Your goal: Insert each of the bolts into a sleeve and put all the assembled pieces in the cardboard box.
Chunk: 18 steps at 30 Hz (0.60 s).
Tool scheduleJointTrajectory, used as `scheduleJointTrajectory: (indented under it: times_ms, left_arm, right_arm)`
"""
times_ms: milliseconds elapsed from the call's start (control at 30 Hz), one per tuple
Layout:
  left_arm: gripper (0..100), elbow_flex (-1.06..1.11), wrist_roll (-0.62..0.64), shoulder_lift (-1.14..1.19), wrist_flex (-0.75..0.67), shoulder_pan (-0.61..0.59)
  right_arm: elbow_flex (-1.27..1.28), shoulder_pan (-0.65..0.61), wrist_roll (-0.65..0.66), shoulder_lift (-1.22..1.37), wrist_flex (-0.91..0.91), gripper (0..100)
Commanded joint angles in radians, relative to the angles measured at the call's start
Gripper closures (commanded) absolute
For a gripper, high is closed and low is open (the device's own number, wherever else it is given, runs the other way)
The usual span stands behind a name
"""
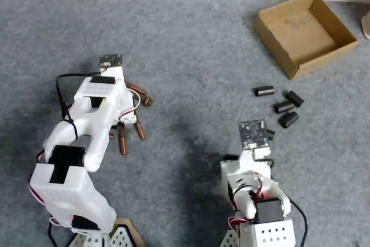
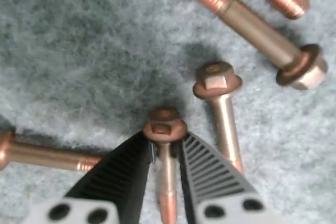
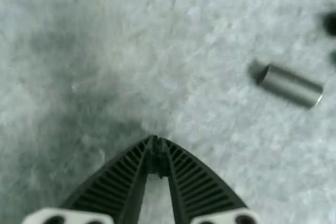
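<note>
Several copper bolts lie on the grey carpet at the left, partly under my left arm. My left gripper is shut on one bolt, whose shank runs between the black fingers just below its hex head. A second bolt lies close beside it and a longer one farther off. Several black sleeves lie at the right. My right gripper is shut and empty over bare carpet, short of a sleeve. The cardboard box stands at the back right.
Another bolt lies beside the left fingers. The carpet between the two arms is open. A black cable loops off the left arm. The box's near wall faces the sleeves.
</note>
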Motion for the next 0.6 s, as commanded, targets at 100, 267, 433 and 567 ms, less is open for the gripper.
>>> scheduleJointTrajectory:
  times_ms: [100,267,433,567]
  left_arm:
    - [99,-0.019,-0.009,0.012,-0.009,-0.013]
    - [99,-0.019,-0.009,0.012,-0.009,-0.013]
    - [99,-0.019,-0.009,0.012,-0.009,-0.013]
    - [99,-0.019,-0.011,0.012,-0.009,-0.015]
  right_arm:
    - [-0.174,0.019,0.005,0.012,0.145,99.5]
    - [-0.277,0.022,0.006,0.166,0.18,99.5]
    - [-0.473,0.091,0.009,0.507,0.173,99.5]
    - [-0.642,0.147,0.009,0.743,0.101,99.5]
